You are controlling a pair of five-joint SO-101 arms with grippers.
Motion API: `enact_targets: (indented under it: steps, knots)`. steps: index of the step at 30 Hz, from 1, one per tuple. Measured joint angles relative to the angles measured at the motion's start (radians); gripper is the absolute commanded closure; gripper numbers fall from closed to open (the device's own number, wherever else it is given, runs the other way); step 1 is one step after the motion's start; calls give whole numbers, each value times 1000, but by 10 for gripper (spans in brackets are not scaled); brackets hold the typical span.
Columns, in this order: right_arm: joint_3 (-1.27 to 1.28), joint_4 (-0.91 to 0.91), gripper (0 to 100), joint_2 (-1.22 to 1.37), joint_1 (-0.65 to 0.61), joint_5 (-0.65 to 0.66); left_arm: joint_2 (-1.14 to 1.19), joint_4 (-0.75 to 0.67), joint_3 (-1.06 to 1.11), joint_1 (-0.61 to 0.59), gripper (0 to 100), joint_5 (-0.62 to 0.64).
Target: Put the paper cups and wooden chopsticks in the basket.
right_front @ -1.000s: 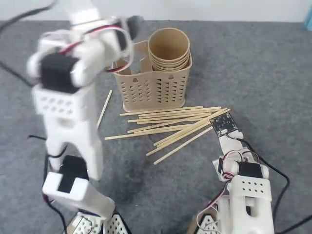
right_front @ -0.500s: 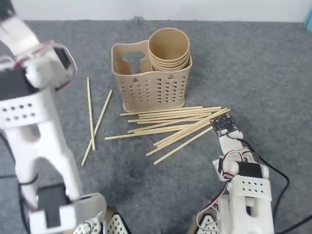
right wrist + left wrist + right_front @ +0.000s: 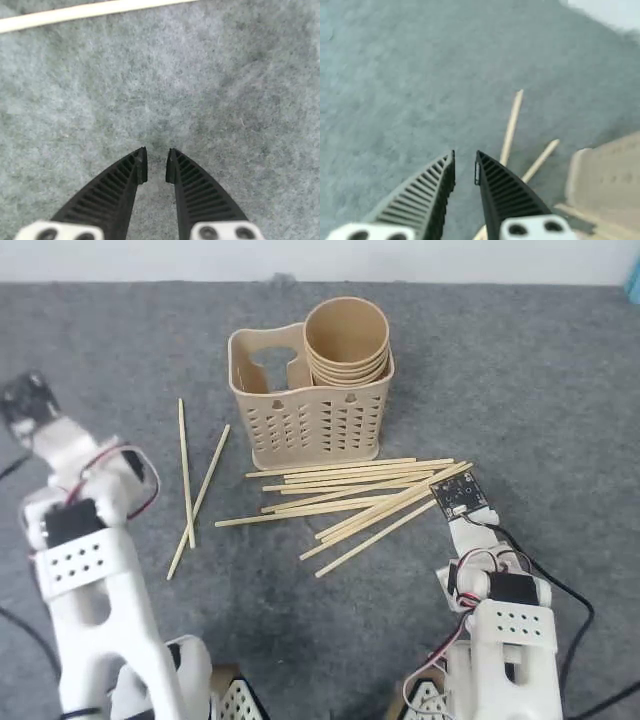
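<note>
Blurred beige perforated plastic basket [image 3: 605,175] cut off at the left wrist view's edge, two pale wooden chopsticks [image 3: 512,122] with near ends hidden behind the left gripper [image 3: 465,162], lower brown paper cups [image 3: 346,340] of the stack hidden inside the basket

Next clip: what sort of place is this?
Likely a tabletop robot test bench, not a real kitchen: grey felt covers the surface, two small robot arms with bare wiring stand at its near edge, and a basket of paper cups sits beside loose chopsticks.

Beige perforated basket [image 3: 315,425], tan paper cups [image 3: 346,335], pale wooden chopsticks [image 3: 360,480], grey table [image 3: 520,380]
</note>
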Motion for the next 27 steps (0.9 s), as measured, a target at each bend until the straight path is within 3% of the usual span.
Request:
enact_targets:
  steps: [3,6,14,20,27]
  knots:
    - [0,11,918,0,-6,54,29,-48,97,-11,933,-52]
    - [0,61,918,0,-114,190,106,-164,178,-58,933,-63]
    - [0,100,916,0,-347,442,334,-247,104,-144,934,-64]
    - [-97,166,767,0,-532,463,500,-219,-35,-158,934,-43]
    - [-270,264,760,0,-694,443,712,-133,-233,-210,934,68]
